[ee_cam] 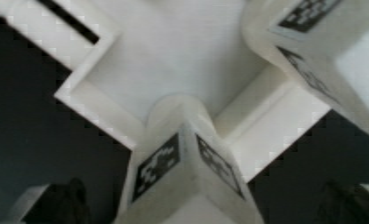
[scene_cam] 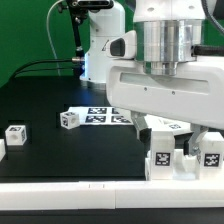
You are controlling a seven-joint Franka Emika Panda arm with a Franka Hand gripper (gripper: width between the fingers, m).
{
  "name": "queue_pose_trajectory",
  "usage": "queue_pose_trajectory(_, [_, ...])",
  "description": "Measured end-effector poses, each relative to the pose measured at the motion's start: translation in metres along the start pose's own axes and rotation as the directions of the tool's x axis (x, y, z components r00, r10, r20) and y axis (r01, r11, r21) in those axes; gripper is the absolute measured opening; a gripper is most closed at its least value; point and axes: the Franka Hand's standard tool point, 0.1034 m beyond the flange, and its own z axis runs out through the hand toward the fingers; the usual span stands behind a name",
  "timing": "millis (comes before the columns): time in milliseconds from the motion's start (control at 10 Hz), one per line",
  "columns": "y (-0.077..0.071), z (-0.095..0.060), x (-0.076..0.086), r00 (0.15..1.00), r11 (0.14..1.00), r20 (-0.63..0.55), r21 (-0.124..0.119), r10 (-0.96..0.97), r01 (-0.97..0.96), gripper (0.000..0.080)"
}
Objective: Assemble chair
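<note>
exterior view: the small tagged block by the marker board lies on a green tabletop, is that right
No, the tabletop is black, not green, as the exterior view shows; only the backdrop behind is green. The small tagged block does lie on it by the marker board.

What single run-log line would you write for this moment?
gripper: open | under gripper: tagged chair parts | loose blocks: two, exterior view's left
</note>
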Motion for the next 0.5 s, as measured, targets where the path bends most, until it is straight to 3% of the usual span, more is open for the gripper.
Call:
queue_pose_trajectory(100, [0.0003,0.0,0.0003,0.995,0.995,-0.001,-0.001,-0.101,0.101,0.0649])
queue_pose_trajectory(200, [0.001,-0.0004,0.0007,0.957,0.957,-0.007,-0.021,-0.291,0.291,0.0649])
queue_pose_trajectory(300, [0.0026,-0.0004,0.0024,0.843,0.843,-0.003,-0.034,-0.537,0.537,0.0649])
queue_pose_trajectory(400, [0.0049,-0.0001,0.0049,0.777,0.777,0.001,-0.034,-0.629,0.629,0.0649])
queue_pose_trajectory(500, [0.0048,0.0001,0.0048,0.81,0.809,0.0,-0.032,-0.587,0.586,0.0649])
